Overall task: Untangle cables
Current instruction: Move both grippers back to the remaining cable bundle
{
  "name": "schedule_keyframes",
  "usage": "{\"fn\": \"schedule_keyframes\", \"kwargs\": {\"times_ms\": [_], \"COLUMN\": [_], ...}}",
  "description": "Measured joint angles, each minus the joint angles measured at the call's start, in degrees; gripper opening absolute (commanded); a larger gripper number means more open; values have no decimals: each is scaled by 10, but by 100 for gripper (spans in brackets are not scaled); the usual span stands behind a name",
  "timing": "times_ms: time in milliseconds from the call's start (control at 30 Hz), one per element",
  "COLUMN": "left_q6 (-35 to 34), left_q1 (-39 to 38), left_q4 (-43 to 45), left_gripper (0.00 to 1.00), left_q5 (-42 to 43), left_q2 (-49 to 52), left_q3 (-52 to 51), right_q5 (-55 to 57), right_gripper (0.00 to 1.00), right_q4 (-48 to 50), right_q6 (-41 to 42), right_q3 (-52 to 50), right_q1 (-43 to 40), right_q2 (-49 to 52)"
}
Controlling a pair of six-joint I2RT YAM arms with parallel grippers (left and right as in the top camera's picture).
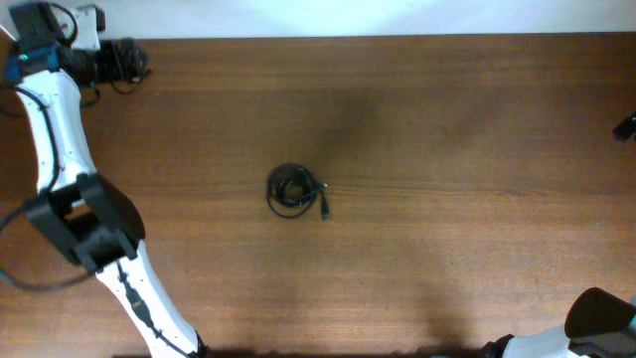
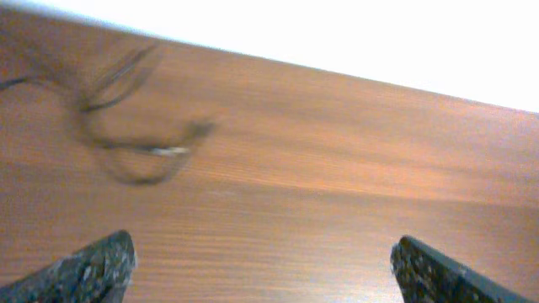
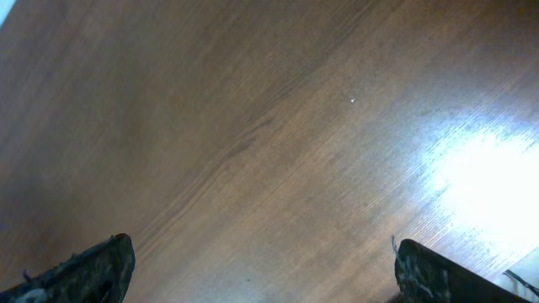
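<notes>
A tight little coil of thin black cable with a plug end sticking out lies in the middle of the table. More thin black cable lies in loose, blurred loops at the table's far left corner, just ahead of my left gripper. That gripper's jaws stand wide apart with only bare wood between them; from above, the left gripper is a dark shape at that corner. My right gripper is open over bare wood, with no cable in its view.
The wooden table ends at a white back edge close to the left gripper. The white left arm runs along the left side. A small dark object pokes in at the right edge. Part of the right arm shows bottom right.
</notes>
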Motion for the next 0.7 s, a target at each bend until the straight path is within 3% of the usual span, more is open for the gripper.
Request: {"fn": "schedule_keyframes", "kwargs": {"times_ms": [67,167,333,500,600,700], "left_q6": [-18,9,73,89,50,-3], "left_q1": [-7,-17,-93,-229,-301,-311], "left_q4": [-94,-231,-402,-429,-430,-430], "left_gripper": [99,99,99,99,99,99], "left_q5": [120,211,236,162,81,-27], "left_q2": [-59,-89,-89,-91,-134,-237], "left_q3": [6,10,7,7,3,3], "right_q5": [0,0,0,0,0,0], "right_gripper": [98,98,98,98,98,98], "right_q4": [0,0,0,0,1,1], "right_q6": [0,0,0,0,0,0], "right_q3": [0,0,0,0,0,0], "right_q1": [0,0,0,0,0,0], "right_q2": [0,0,0,0,0,0]}}
